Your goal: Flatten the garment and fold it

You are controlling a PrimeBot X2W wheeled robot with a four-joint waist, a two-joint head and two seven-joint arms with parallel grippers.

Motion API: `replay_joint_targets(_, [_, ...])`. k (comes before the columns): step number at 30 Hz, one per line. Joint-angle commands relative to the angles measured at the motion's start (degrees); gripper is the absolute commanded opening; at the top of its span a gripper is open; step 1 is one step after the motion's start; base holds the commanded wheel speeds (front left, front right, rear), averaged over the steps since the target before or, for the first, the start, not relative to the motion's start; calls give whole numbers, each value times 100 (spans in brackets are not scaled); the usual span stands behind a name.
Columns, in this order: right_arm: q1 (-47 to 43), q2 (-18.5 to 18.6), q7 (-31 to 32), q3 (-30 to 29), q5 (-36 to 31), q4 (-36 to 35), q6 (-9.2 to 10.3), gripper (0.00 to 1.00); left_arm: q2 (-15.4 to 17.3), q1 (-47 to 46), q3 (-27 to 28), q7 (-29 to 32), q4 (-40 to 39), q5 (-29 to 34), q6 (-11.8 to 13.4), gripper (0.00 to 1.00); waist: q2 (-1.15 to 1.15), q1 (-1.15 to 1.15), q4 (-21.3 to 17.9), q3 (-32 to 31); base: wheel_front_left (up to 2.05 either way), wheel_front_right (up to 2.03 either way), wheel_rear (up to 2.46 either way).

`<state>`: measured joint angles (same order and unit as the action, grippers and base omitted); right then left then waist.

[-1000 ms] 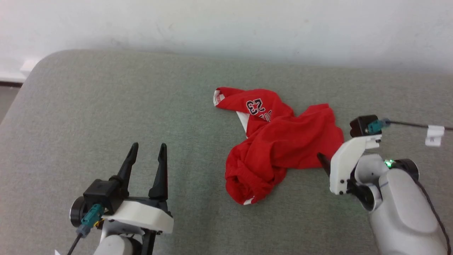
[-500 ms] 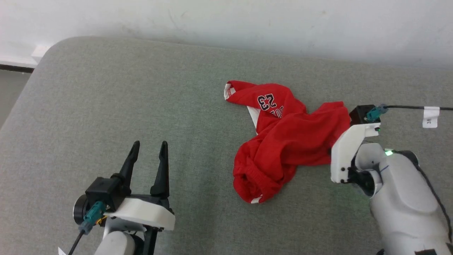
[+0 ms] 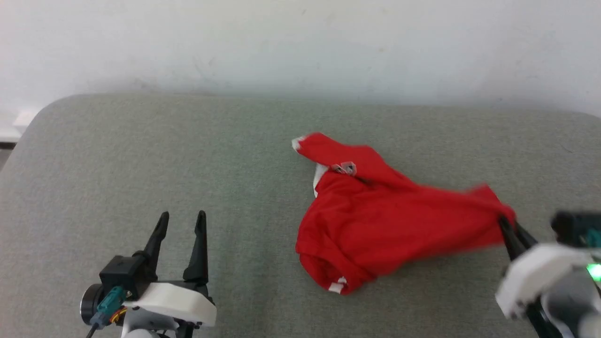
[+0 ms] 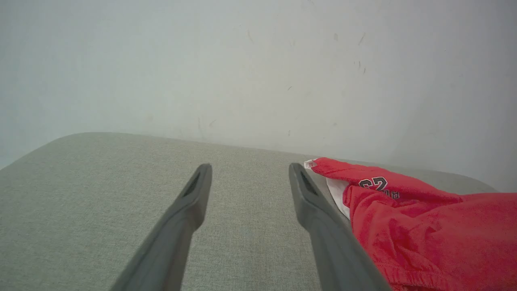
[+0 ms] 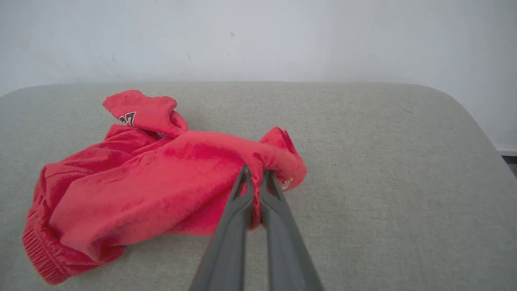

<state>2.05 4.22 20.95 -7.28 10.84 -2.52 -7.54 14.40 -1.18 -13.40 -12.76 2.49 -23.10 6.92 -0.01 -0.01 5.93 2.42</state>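
The red garment [image 3: 385,225] lies crumpled on the grey cushion, with white trim and part of a black-and-white number print showing at its far left end [image 4: 377,184]. My right gripper [image 3: 503,220] is shut on the garment's right corner [image 5: 258,165], stretching the cloth toward the lower right. The pinched corner bunches around the closed fingers [image 5: 242,202]. My left gripper [image 3: 181,223] stands open over bare cushion, left of the garment and apart from it; its right finger [image 4: 315,206] is well clear of the red cloth.
The grey padded surface [image 3: 141,155] has rounded corners at the far left and far right [image 5: 456,105]. A pale wall [image 3: 300,42] rises directly behind it. Open cushion lies in front of and left of the garment.
My right gripper has closed on the garment's right corner and pulled it out to the lower right, stretching the cloth. The head camera also shifted. The left gripper stays open.
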Motion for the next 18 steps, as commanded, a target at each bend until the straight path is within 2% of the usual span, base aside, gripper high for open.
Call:
replay_joint_targets(1, [-282,-40,114,-104,-33,-243,5,0,30,68,24,13,-44,-22,47,100,1,1,-203,-142,0,0,0])
replay_joint_targets(5, [-1533,-126,740,-547,67,-1145,5,0,85,151,44,77,-121,-43,83,100,1,1,-311,-117,0,0,0])
replay_joint_targets(10, [-2534,-132,1327,-698,580,-1147,5,0,124,188,57,104,-138,-67,104,100,1,1,-384,-62,0,0,0])
replay_joint_targets(11, [-2600,-133,1317,-671,599,-1145,5,38,127,188,54,103,-133,-72,103,100,1,1,-385,-51,0,0,0])
replay_joint_targets(12, [-2609,-133,1237,-666,611,-1154,5,100,129,183,51,103,-126,-77,101,100,1,1,-384,-39,0,0,0])
replay_joint_targets(18, [-1883,-134,209,-814,654,-1350,5,100,119,129,26,99,-120,-95,107,100,1,1,-310,-3,0,0,0])
